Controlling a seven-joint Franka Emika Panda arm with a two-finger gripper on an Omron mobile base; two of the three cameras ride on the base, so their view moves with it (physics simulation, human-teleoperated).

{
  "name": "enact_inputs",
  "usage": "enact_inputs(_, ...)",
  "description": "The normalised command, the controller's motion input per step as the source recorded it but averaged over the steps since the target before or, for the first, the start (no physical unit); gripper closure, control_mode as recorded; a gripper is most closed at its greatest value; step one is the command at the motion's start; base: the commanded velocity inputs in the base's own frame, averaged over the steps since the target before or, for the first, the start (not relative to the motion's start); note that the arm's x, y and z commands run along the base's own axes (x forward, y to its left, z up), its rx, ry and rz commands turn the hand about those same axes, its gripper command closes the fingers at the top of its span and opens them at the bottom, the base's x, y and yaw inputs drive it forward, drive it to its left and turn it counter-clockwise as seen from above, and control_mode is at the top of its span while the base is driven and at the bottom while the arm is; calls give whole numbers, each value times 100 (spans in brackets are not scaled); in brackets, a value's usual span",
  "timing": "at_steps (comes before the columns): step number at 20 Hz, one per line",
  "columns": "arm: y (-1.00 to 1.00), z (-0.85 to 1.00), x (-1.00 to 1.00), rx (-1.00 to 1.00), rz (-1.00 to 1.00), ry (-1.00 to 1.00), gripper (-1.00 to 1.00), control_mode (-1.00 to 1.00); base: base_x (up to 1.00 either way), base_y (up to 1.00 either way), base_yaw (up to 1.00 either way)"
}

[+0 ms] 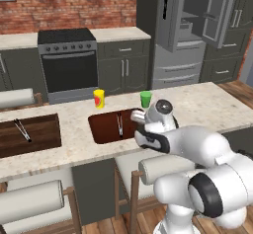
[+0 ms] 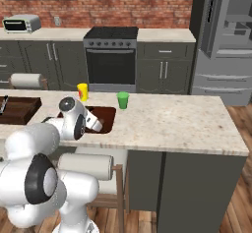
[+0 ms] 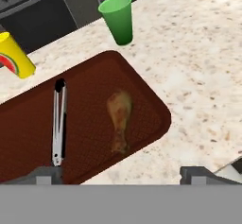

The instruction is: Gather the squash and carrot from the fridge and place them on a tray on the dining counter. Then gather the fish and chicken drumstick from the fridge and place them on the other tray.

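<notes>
The chicken drumstick lies loose on the dark brown tray, to the right of a pair of metal tongs. My gripper hovers open just above the tray's near edge, with nothing between its fingers. From the base views the gripper hangs over the near tray on the dining counter. A second tray with its own tongs sits further left. The fridge stands open at the back. The fish is out of view.
A green cup and a yellow cup stand just behind the near tray. Padded stools line the counter's near side. A stove sits against the back wall.
</notes>
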Motion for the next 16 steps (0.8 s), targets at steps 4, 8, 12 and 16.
enact_inputs(4,-17,92,-72,13,-4,-9,-100,-100,0,0,0)
enact_inputs(8,-32,79,-59,23,-6,0,-100,-100,0,0,0)
enact_inputs(12,-36,69,-35,36,-3,6,-100,-100,0,0,0)
enact_inputs(16,-26,46,-50,42,0,10,-100,-100,0,0,0)
